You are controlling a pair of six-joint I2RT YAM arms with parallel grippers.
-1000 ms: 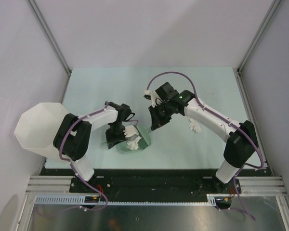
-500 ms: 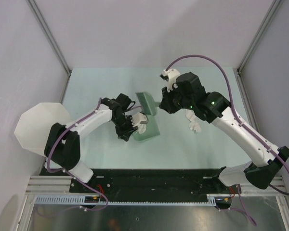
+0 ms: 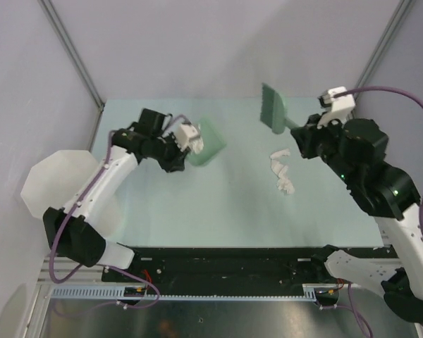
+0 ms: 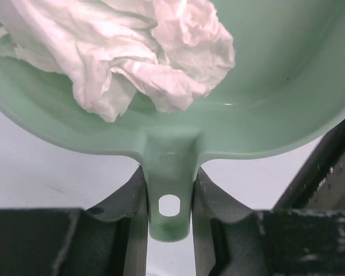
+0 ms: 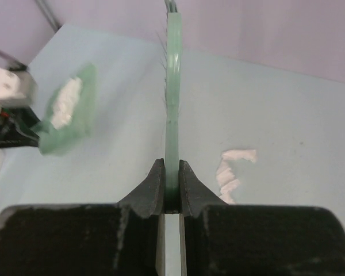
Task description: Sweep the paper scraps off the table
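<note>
My left gripper [image 4: 169,198] is shut on the handle of the green dustpan [image 4: 264,103], held in the air above the back left of the table [image 3: 218,218]. Crumpled white paper scraps [image 4: 144,57] lie inside the pan, which also shows in the top view [image 3: 206,144] with its paper [image 3: 190,137]. My right gripper [image 5: 171,184] is shut on the handle of a green brush [image 5: 173,86], raised over the back right in the top view [image 3: 273,107]. More paper scraps [image 3: 282,172] lie on the table right of centre, also seen in the right wrist view [image 5: 233,172].
A large white translucent bin [image 3: 60,186] stands off the table's left edge. Grey walls close the back and both sides. A black rail [image 3: 225,257] runs along the front, by the arm bases.
The left arm lifted the dustpan with its paper from the front centre up and toward the back. The right arm raised the brush away to the back right.
</note>
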